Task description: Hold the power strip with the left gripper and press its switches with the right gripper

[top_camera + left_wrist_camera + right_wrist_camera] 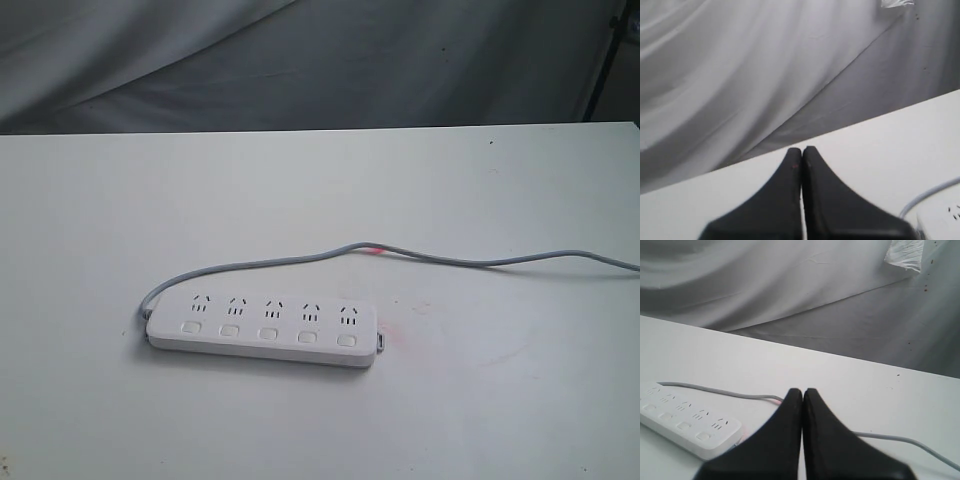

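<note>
Power strip [262,330] lies flat on the white bench [520,400], left of the middle and nearer the front edge than the back, with its long axis approx parallel to the front edge. No arm shows in the exterior view, so both sit off the bench's working area. Left gripper [801,155]: fingers pressed together, nothing between them. Its wrist view catches only a corner of the strip's cord end w/ a loop of cord close by. Right gripper [802,395]: fingers also together and empty. Its wrist view sees the strip's other end, near but apart, and the cord trailing past the fingertips. Judging by how large the strip looks in each view, the left is prob the nearer, and it faces the cord end. The right faces the free end, so the row of switches [268,333] runs away from it along the strip. To clamp the strip the left would need its fingers parted first, while the right's closed tip looks fit for pressing. Strip is a white bar w/ rounded corners. It has five socket sets on the back-edge side and five square buttons on the front-edge side. Thin grey cord [450,260] leaves the left end, curls toward the back and runs off the right edge. A faint pink smear [400,335] marks the bench just beside the strip's right end.
</note>
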Controlling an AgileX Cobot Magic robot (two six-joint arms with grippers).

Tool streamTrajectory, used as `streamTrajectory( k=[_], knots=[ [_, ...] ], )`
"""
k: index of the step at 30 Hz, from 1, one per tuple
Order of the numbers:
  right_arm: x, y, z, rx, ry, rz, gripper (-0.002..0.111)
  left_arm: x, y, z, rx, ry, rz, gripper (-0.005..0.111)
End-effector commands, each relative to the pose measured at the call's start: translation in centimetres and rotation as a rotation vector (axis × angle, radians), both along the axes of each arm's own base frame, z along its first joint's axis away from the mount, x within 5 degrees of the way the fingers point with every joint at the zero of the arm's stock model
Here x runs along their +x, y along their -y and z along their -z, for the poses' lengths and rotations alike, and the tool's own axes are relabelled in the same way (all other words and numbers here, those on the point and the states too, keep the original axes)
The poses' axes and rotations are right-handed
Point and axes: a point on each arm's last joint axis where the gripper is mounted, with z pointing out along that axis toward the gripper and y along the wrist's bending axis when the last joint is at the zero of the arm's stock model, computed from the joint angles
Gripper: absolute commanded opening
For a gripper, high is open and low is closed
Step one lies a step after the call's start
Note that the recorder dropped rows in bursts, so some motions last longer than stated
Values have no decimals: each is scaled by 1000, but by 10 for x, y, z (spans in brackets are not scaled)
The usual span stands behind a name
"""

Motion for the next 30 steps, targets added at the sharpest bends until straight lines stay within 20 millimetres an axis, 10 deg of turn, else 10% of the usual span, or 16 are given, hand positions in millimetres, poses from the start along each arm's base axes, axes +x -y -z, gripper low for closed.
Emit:
streamTrajectory(
  k=[1,30],
  knots=[
    [0,0,0,-1,13,6,0,-7,-4,26,-41,-54,-36,1],
    [0,0,0,-1,13,6,0,-19,-5,48,19,-144,-31,1]
  ],
)
